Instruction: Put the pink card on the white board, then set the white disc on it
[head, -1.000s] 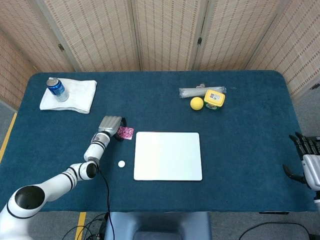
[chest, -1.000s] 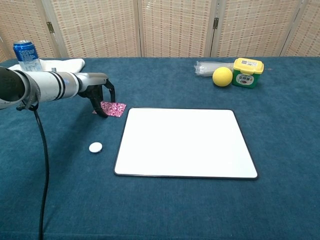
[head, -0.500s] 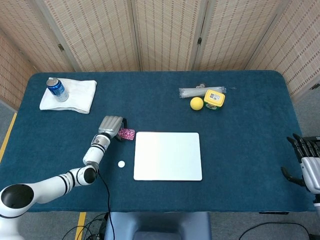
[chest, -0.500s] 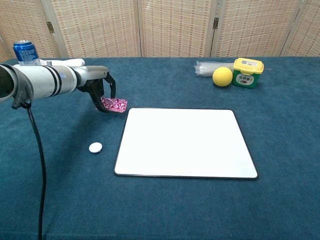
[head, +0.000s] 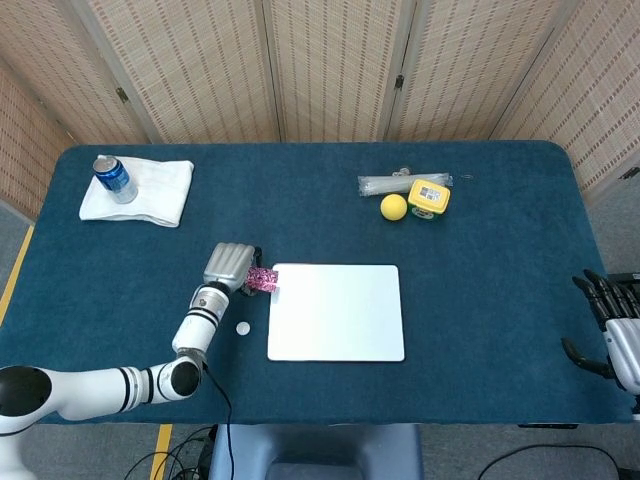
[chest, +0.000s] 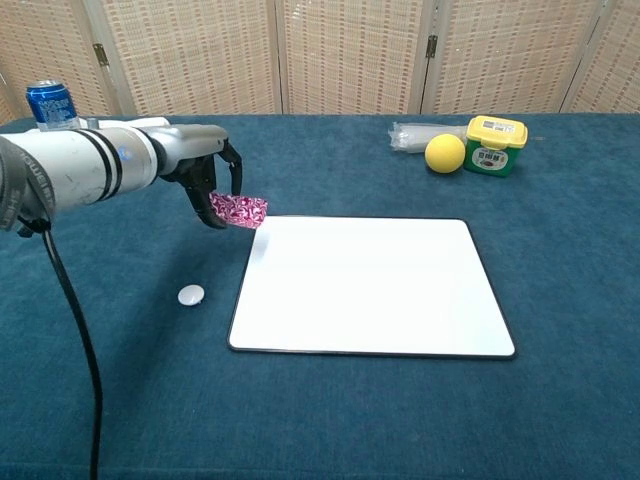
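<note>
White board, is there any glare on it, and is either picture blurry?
Head view: the white board reads evenly bright, no hot spot, focus sharp. Chest view: the board is evenly lit too; the near left arm looks slightly soft, while the pink card in the left robot hand stays crisp.

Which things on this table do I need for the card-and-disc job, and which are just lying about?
Needed: pink card, held by the left hand near the corner of the white board; white disc on the cloth.

Lying about: blue can on the white towel, yellow ball, yellow-lidded tub, clear packet.
</note>
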